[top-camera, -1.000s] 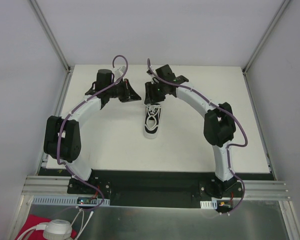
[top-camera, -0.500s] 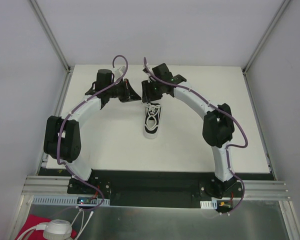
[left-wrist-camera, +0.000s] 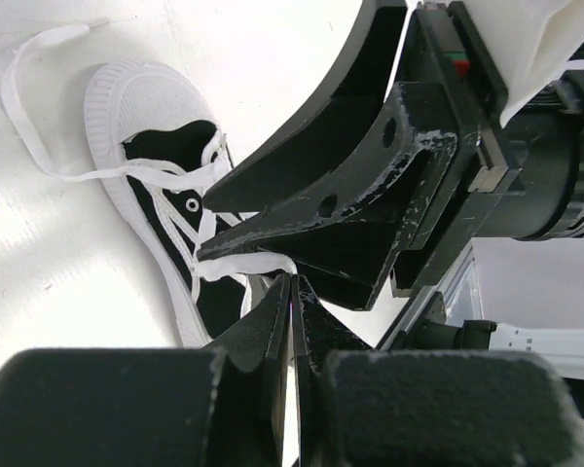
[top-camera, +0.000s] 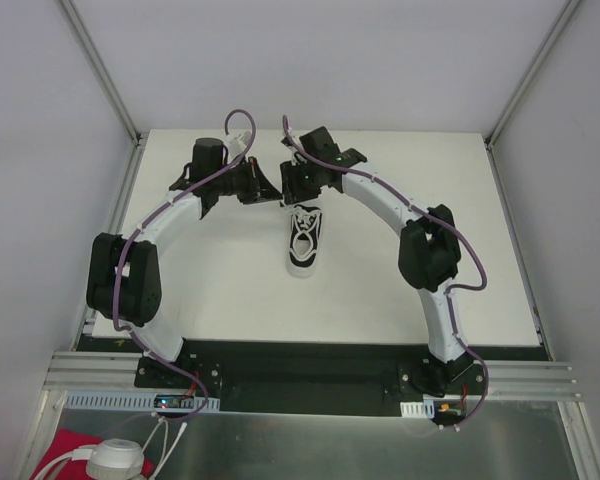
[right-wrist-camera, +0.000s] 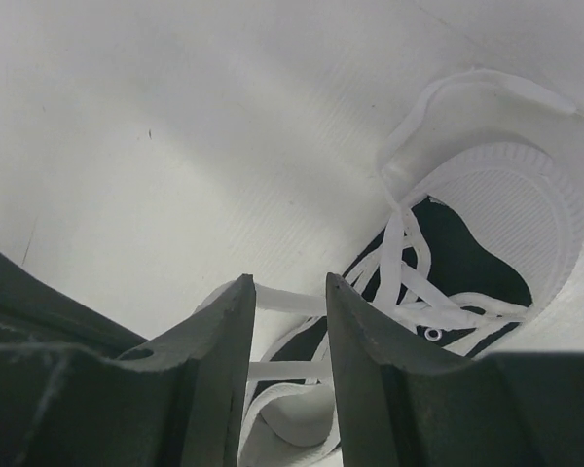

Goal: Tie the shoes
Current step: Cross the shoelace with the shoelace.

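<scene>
Here, in the top view, the left arm (top-camera: 130,270) curves up the left side of the white table (top-camera: 210,290), with a purple cable along it. The left gripper (top-camera: 270,192) is at the far middle of the table and points to the right. In the left wrist view its fingers (left-wrist-camera: 273,311) are pressed together, with only a thin slit between them. Whether a lace is caught in that slit, I cannot tell.

Just right of it, the shoe (top-camera: 305,240) lies on the table near the middle, lengthwise from far to near. It is a small black sneaker with a white sole. Its far end is close under both grippers. The white laces (left-wrist-camera: 127,173) are loose: in the left wrist view one strand makes a wide loop on the table beside the ribbed white toe rim (left-wrist-camera: 112,92).

The right gripper (top-camera: 298,188) is directly above the far end of the shoe and almost meets the left gripper tip to tip. In the right wrist view its jaws stand apart, and one lace strand (right-wrist-camera: 284,300) crosses the gap between them. The fingers are not closed on it.

The right arm (top-camera: 430,260) bends down the right side of the table.
</scene>
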### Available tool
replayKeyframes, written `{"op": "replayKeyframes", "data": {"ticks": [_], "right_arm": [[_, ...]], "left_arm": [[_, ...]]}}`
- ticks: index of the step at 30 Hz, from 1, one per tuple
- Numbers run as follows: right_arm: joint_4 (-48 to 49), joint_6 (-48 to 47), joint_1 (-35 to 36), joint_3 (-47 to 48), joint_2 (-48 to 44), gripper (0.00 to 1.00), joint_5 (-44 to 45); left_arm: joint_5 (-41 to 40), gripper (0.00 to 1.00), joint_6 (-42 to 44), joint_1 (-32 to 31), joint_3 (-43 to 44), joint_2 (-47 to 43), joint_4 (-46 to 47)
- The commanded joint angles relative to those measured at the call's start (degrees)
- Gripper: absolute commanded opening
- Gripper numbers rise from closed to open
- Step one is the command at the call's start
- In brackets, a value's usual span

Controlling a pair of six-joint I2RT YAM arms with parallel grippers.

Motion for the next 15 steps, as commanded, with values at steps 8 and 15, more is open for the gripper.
{"op": "replayKeyframes", "data": {"ticks": [8, 15], "right_arm": [[0.03, 1.58, 0.14, 3.95, 2.78, 0.39, -9.7], [5.31, 6.41, 0.14, 4.48, 3.83, 0.39, -19.18]], "left_arm": [[1.03, 0.0, -0.18, 0.25, 3.14, -2.92, 0.44], [1.2, 0.0, -0.45, 0.16, 3.49, -3.27, 0.44]]}}
